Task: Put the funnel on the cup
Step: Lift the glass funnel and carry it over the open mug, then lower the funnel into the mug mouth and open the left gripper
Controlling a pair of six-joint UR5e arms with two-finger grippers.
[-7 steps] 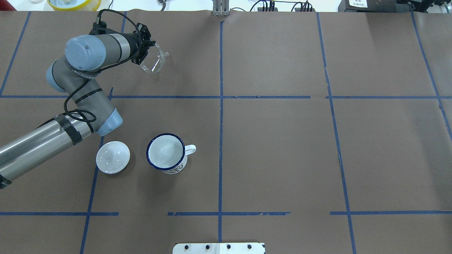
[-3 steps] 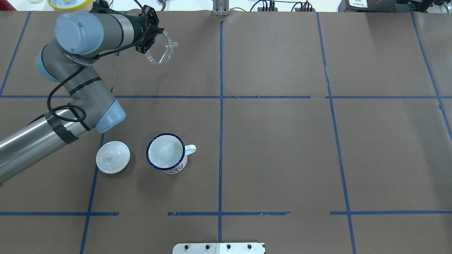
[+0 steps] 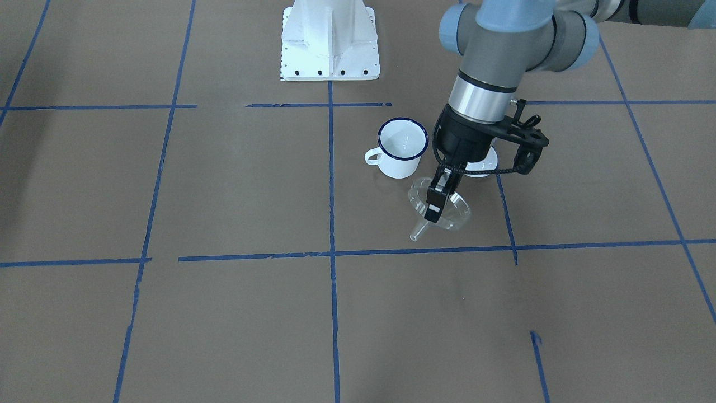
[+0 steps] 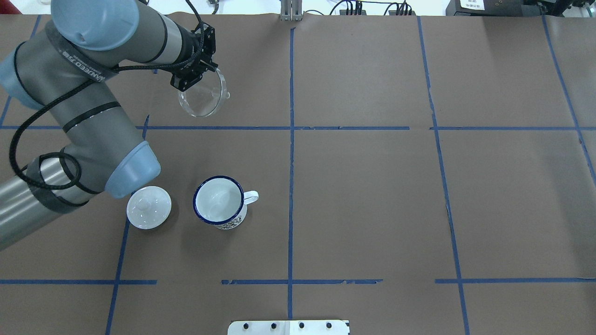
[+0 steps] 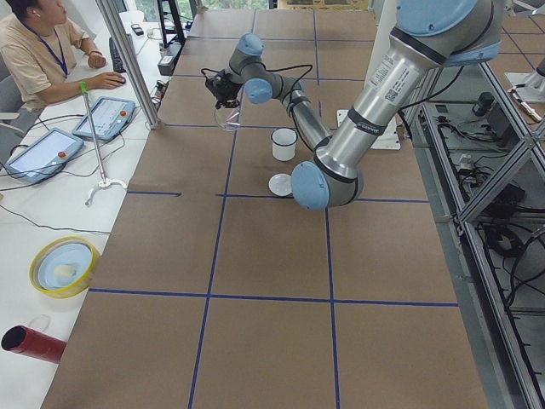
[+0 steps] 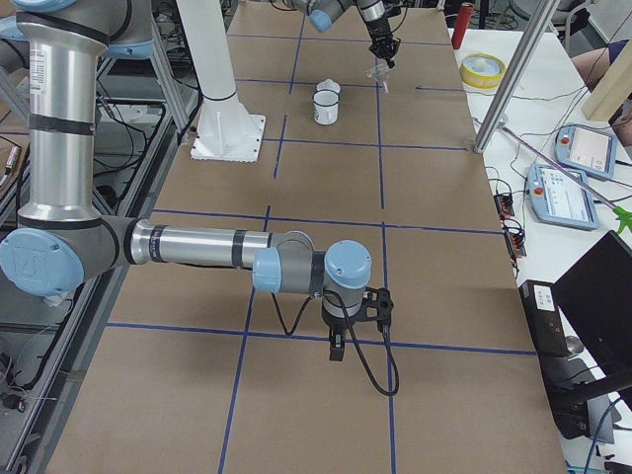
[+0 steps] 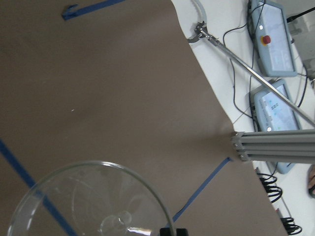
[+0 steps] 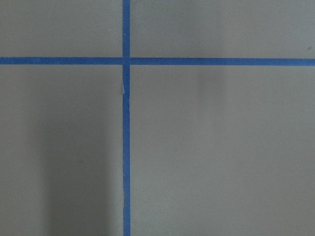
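Holding the funnel (image 4: pixel 203 98) aloft over the counter (image 4: pixel 372 186), about twelve o'clock from the cup (image 4: pixel 219 201) and well apart.
The left hand (image 4: pixel 186 83) grips its rim; the clear plastic looks light, stiff and slick, so a gentle rim pinch suits.

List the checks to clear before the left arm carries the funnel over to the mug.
1. Grip: the left gripper is shut on the rim of the funnel, which hangs above the table. Ok.
2. Funnel attitude: tilted, spout pointing off to the side rather than straight down. Not ok.
3. The cup stands upright, mouth open, nothing visible inside. Ok.
4. The lid lies beside the cup, apart from it, not covering the mouth. Ok.
5. Alignment: the funnel is on the far side of a tape line from the cup, not above it. Not ok.
6. The right gripper is parked far from the cup. Open or shut: open.
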